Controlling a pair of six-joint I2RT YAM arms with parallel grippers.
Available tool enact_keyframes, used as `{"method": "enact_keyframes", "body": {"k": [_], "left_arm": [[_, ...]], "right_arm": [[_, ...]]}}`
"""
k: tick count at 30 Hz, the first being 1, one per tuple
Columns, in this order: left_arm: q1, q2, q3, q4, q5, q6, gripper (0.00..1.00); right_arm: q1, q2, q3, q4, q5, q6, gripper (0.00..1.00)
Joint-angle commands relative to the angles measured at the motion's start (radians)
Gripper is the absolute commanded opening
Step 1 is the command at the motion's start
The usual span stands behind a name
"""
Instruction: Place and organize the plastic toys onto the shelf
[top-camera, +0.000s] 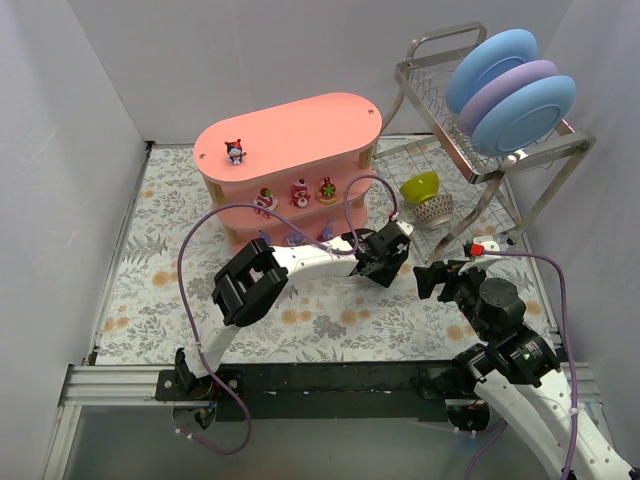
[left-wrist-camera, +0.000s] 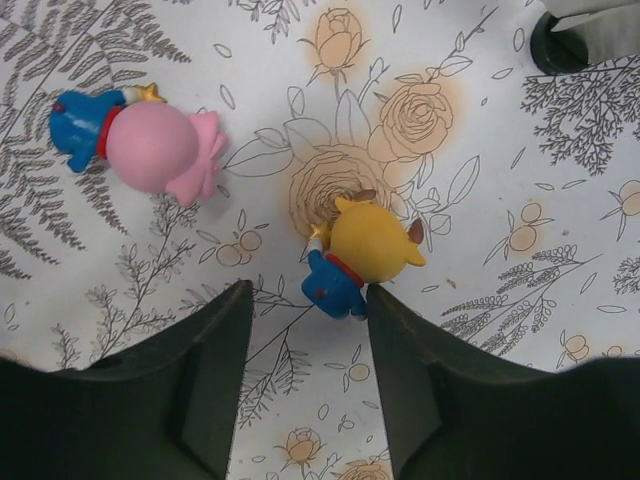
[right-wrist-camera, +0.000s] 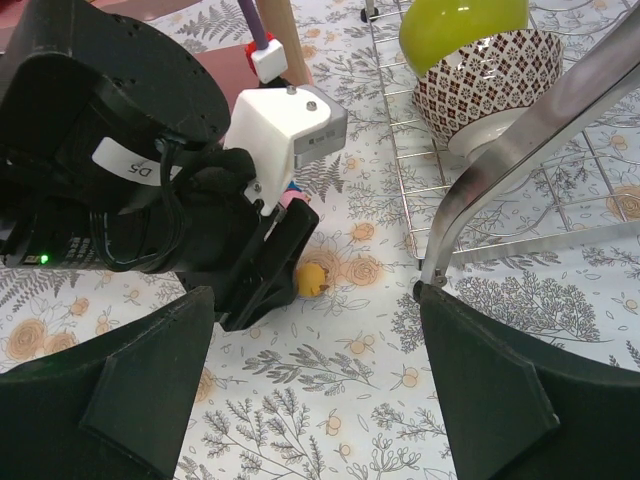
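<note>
The salmon-pink shelf (top-camera: 290, 135) stands at the back. One toy (top-camera: 235, 152) is on its top board, three pink/red ones (top-camera: 299, 193) are on the middle tier, and purple ones (top-camera: 326, 232) are on the bottom tier. A blue-bodied toy with a yellow hat (left-wrist-camera: 365, 245) lies on the mat, also seen in the right wrist view (right-wrist-camera: 315, 278). A pink-hatted one (left-wrist-camera: 150, 145) lies to its left. My left gripper (left-wrist-camera: 308, 300) is open just over the yellow-hatted toy, whose blue body is at the right fingertip. My right gripper (right-wrist-camera: 318, 330) is open and empty, a little to the right.
A wire dish rack (top-camera: 470, 130) with blue and purple plates (top-camera: 510, 85) stands at the back right. A green bowl (top-camera: 421, 185) and a patterned bowl (top-camera: 435, 210) sit beneath it. The rack's metal leg (right-wrist-camera: 510, 170) is close to my right gripper.
</note>
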Motion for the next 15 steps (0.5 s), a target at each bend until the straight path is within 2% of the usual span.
{"method": "enact_keyframes", "body": {"k": [1, 6, 7, 15], "left_arm": [[0.005, 0.016, 0.043, 0.019, 0.052, 0.027, 0.43], [0.005, 0.023, 0.035, 0.028, 0.056, 0.030, 0.33], [0.005, 0.025, 0.033, 0.029, 0.057, 0.030, 0.28], [0.005, -0.010, -0.022, 0.043, 0.053, 0.006, 0.06]], "right_arm": [[0.005, -0.004, -0.001, 0.044, 0.011, 0.003, 0.91], [0.005, -0.003, -0.001, 0.045, 0.009, 0.002, 0.91], [0.005, -0.003, -0.001, 0.044, 0.009, 0.002, 0.91], [0.005, -0.001, -0.001, 0.045, 0.001, 0.000, 0.91]]}}
